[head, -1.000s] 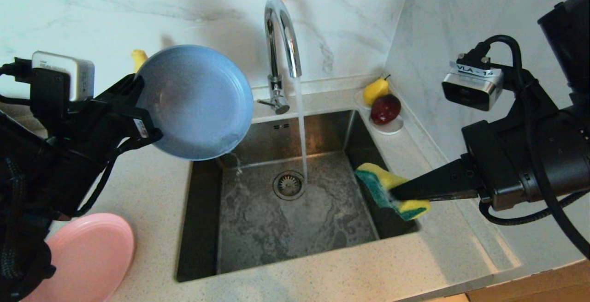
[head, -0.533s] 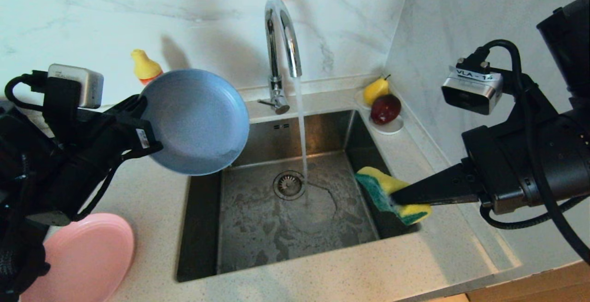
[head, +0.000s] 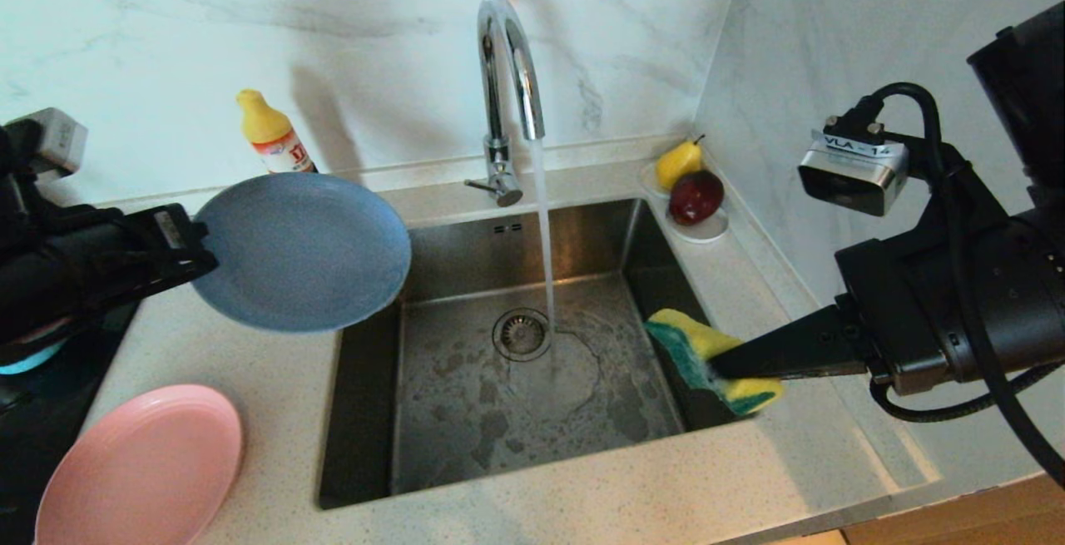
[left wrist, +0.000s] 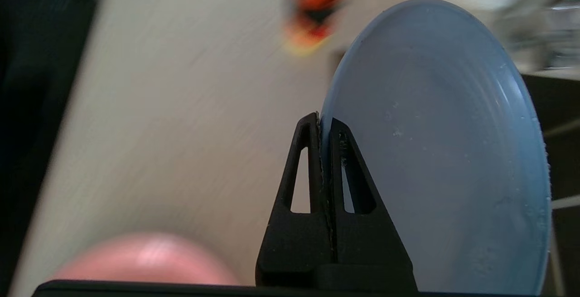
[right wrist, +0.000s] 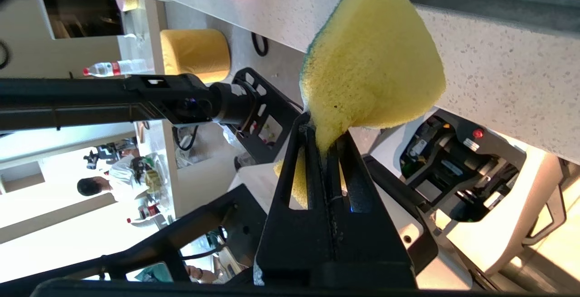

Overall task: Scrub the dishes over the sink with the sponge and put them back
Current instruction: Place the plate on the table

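I hold the light-blue plate (head: 301, 252) nearly flat, its hollow face turned up, and it reaches from my left claw (head: 198, 247) toward the sink (head: 366, 412), so its far edge hangs over the left rim of the basin while the rest is above the counter (head: 250, 362). My left claw is clenched on the rim of this plate; in the left wrist view the two black fingers (left wrist: 308, 161) press the thin edge between them with no gap. The plate is round, smooth matte plastic with a shallow raised rim. My right claw (head: 717, 359) is clenched on the sponge (head: 707, 354), which it keeps above the right edge of the sink, with the long axis slanting down toward the front. The sponge is soft yellow foam with a rough dark green side, and it is squeezed narrow where my fingers pinch it. The sink is square brushed steel, wet, with a round drain strainer (head: 522, 334), and water runs from the curved chrome tap (head: 506, 87). The pink plate (head: 141, 466) lies flat on the speckled counter at the front left, apart from the blue one.
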Controlling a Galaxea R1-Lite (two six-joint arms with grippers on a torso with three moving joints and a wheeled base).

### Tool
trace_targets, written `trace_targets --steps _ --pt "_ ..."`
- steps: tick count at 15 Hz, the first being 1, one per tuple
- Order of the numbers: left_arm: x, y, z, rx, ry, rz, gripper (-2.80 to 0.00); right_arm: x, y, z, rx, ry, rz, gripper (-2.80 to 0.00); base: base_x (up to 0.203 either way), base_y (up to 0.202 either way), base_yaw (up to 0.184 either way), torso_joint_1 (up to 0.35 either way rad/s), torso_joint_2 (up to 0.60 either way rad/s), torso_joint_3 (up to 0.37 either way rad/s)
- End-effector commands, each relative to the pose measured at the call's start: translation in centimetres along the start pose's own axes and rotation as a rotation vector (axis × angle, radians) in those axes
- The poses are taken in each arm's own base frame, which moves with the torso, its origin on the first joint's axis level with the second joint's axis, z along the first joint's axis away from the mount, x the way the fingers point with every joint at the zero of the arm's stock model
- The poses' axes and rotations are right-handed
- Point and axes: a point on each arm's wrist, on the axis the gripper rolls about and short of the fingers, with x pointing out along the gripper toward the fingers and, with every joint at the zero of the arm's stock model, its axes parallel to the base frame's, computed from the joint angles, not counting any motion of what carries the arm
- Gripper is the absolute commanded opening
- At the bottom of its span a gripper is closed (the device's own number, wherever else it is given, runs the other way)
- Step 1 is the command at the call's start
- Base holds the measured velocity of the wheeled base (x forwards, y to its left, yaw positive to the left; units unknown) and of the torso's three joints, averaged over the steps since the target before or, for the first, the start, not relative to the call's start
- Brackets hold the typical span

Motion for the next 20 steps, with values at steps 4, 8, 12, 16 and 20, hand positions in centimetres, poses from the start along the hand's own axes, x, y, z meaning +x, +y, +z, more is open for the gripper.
trace_targets --steps 4,8,12,16,20 --pt "-2.3 3.8 2.1 -0.181 0.067 0.188 -2.8 0.9 -0.8 -0.4 0.021 0.037 -0.021 -2.8 0.0 0.0 0.0 0.0 0.0 0.0" --pt "-2.9 6.0 2.5 -0.246 0.067 0.249 -2.8 0.9 -1.0 -0.4 0.024 0.038 -0.026 -2.8 0.0 0.0 0.0 0.0 0.0 0.0" --pt "-2.8 8.4 2.3 -0.277 0.072 0.342 -2.8 1.1 -1.3 -0.6 0.031 0.046 -0.036 -2.8 0.0 0.0 0.0 0.0 0.0 0.0" --pt "-2.4 10.6 2.1 -0.31 0.073 0.411 -2.8 1.2 -1.4 -0.5 0.033 0.047 -0.037 -2.8 0.0 0.0 0.0 0.0 0.0 0.0" --pt "-1.6 12.4 1.9 -0.371 0.071 0.451 -2.8 1.4 -1.5 -0.5 0.038 0.055 -0.041 -2.8 0.0 0.0 0.0 0.0 0.0 0.0"
